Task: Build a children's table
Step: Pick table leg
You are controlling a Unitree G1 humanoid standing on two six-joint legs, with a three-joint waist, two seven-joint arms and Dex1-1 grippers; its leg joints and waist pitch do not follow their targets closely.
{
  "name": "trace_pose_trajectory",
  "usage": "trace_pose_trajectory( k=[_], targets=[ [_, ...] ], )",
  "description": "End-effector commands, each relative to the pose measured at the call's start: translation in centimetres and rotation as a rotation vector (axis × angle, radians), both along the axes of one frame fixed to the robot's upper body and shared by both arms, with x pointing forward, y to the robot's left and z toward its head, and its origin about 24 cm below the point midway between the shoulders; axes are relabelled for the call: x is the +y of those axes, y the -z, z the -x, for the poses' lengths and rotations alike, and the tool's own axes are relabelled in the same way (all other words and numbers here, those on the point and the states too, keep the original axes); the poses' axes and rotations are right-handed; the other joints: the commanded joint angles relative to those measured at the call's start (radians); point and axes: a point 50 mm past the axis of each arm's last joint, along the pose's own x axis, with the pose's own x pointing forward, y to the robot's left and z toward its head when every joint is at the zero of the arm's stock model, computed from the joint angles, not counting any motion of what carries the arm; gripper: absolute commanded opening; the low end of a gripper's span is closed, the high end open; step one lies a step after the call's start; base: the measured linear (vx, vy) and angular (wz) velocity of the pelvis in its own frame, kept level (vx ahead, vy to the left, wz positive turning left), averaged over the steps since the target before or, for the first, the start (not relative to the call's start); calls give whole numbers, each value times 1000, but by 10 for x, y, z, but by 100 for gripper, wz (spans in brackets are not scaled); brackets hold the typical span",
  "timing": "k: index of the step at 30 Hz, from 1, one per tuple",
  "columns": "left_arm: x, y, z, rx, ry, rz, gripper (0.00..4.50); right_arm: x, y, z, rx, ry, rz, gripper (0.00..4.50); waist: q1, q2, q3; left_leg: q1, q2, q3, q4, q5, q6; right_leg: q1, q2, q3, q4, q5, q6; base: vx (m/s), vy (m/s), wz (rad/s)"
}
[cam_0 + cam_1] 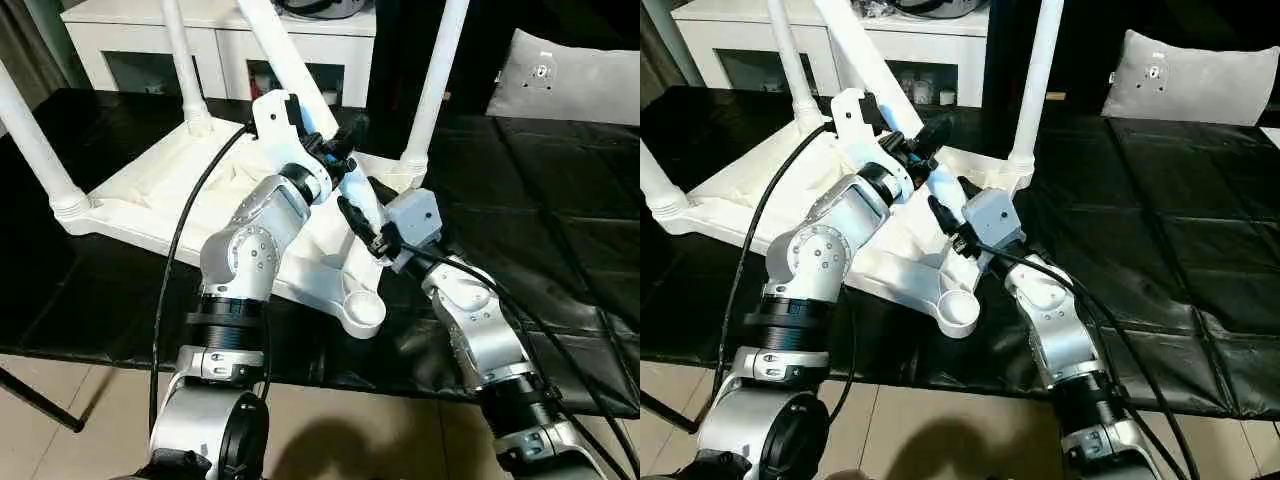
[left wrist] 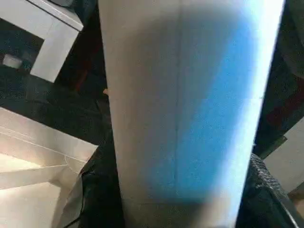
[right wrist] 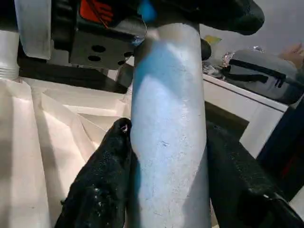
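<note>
Over the upturned tabletop [image 1: 150, 200], both the left gripper [image 1: 335, 145] and right gripper [image 1: 362, 215] clamp one slanted leg [image 1: 290, 60].

We see bright, uneven room light; wrist views blur up close, a blue cast on the leg [image 2: 190, 114].

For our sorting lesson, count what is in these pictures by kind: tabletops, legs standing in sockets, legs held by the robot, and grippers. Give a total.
tabletop: 1
standing legs: 3
held leg, tilted: 1
grippers, left gripper and right gripper, both on the held leg: 2
Total: 7
</note>
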Motion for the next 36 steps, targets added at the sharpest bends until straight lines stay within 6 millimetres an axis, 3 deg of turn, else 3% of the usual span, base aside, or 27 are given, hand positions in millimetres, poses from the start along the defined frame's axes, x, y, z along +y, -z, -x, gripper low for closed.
trace_pose_trajectory(
  k=[1,2,4,5,6,7,13,14,16,17,19,25,26,27,28,29,35,36],
  targets=[
    [-13,-1,0,26,6,25,183,2,-7,-1,-47,-16,18,185,-6,-6,-81,-8,19,-3,-56,-46,105,79,-57,59,-60,-240,-85,0,0,0],
    [-13,0,0,27,5,24,183,2,-7,-1,-44,-17,23,185,-6,-7,-81,-8,20,-3,-56,-47,105,79,-57,60,-59,-239,-86,0,0,0],
    [-14,0,2,26,9,23,183,-3,-7,-1,-53,9,22,255,-6,-12,-81,-8,21,-3,-56,-43,106,80,-58,60,-57,-231,-90,0,0,0],
    [-14,1,3,24,12,17,183,-5,-8,-1,-36,-4,-18,255,-6,-17,-82,-8,20,-2,-55,-40,107,80,-58,61,-57,-230,-91,0,0,0],
    [-14,1,3,20,14,9,183,-5,-8,1,-10,-47,-62,257,-4,-13,-82,-7,20,-2,-55,-40,112,80,-58,61,-56,-229,-94,0,0,0],
    [-13,1,3,12,13,-3,183,-5,-9,2,12,-78,-99,271,-6,-20,-81,-9,20,-1,-55,-52,126,82,-58,61,-58,-237,-92,0,0,0],
    [-2,-3,-1,-38,33,-36,182,-15,-13,2,80,-150,-151,316,-2,-11,-80,-6,21,-3,-56,-40,134,79,-57,60,-60,-253,-94,0,0,0],
    [2,-4,-1,-56,59,-53,182,-19,-14,2,133,-194,-168,337,-2,-18,-81,-7,23,-3,-55,-40,137,81,-57,61,-60,-248,-90,0,0,0],
    [4,-4,0,-71,93,-68,182,-23,-15,3,173,-228,-182,348,1,-15,-81,-7,23,-5,-56,-34,140,81,-58,62,-58,-248,-88,0,0,0],
    [4,-4,2,-92,150,-96,182,-27,-18,4,210,-278,-194,360,0,-22,-82,-8,24,-4,-55,-30,138,81,-59,62,-58,-248,-88,0,0,0],
    [5,-3,5,-106,202,-124,182,-32,-20,5,246,-313,-203,379,4,-21,-82,-7,26,-5,-55,-8,143,80,-61,63,-52,-242,-96,0,0,0],
    [16,-7,16,-179,444,-141,182,-54,-22,12,470,-512,-155,382,7,-20,-82,-7,24,-2,-53,-11,135,82,-62,64,-52,-247,-120,0,0,0],
    [16,-7,17,-182,449,-140,182,-54,-22,12,475,-516,-155,382,7,-20,-81,-7,26,-2,-53,-13,131,80,-62,64,-54,-252,-117,0,0,0],
    [17,-9,19,-200,487,-135,182,-56,-23,15,508,-552,-156,382,6,-29,-82,-7,24,0,-53,-14,127,83,-61,63,-55,-261,-110,0,0,0],
    [18,-12,22,-225,535,-125,182,-58,-23,19,542,-600,-159,382,8,-25,-81,-8,23,-1,-54,-13,124,83,-62,62,-54,-271,-110,0,0,0],
    [20,-16,28,-275,620,-127,182,-59,-23,25,585,-667,-159,382,9,-32,-81,-8,23,-1,-54,-11,126,84,-63,63,-54,-280,-103,0,0,0],
    [19,-21,40,-348,761,-141,182,-56,-19,29,632,-712,-129,382,7,-27,-79,-5,26,1,-55,-29,90,77,-64,63,-60,-318,-94,0,0,0],
    [19,-22,43,-359,789,-141,182,-54,-19,29,640,-725,-138,354,7,-28,-78,-5,25,0,-56,-33,83,78,-64,62,-62,-331,-86,0,0,0]
  ],
)
